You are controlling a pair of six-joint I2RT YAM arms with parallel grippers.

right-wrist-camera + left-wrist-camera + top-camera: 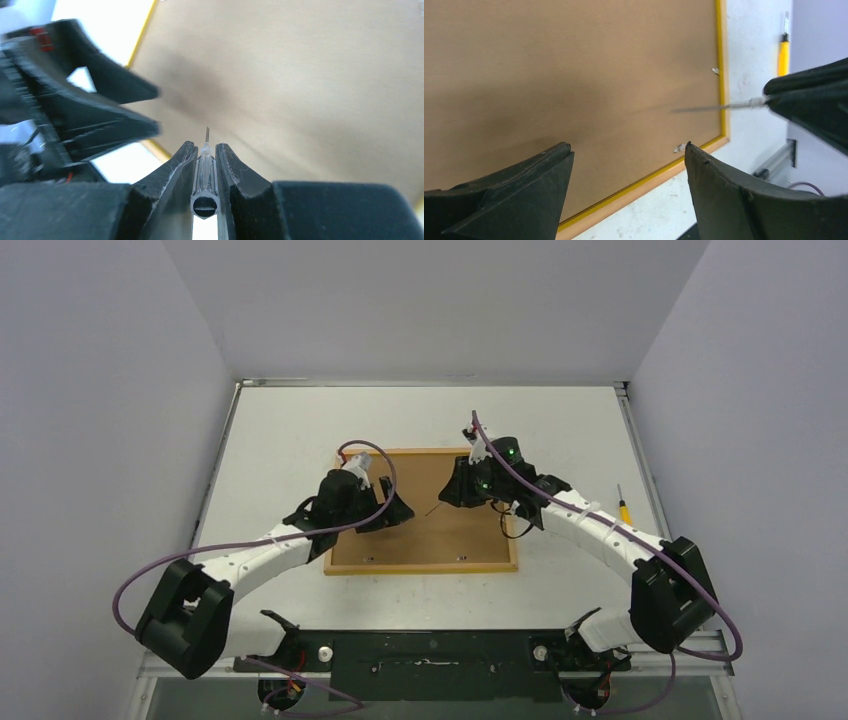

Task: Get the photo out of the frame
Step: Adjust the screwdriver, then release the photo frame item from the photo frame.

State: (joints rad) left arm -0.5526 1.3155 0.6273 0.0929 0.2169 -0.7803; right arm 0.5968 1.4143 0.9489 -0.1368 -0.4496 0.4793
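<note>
Top view: the frame lies face down at the centre of the white table, with its brown fibreboard backing uppermost and the yellow border showing along its edges. Two small metal tabs sit near the border at the right of the left wrist view. The left claw is over the left half of the backing, its jaws spread wide and holding nothing. The right claw, over the upper right of the backing, is closed on a clear-handled screwdriver whose thin shaft points toward the left claw. Its tip is clear of the board. A yellow-handled screwdriver lies on the table, right of the frame.
</note>
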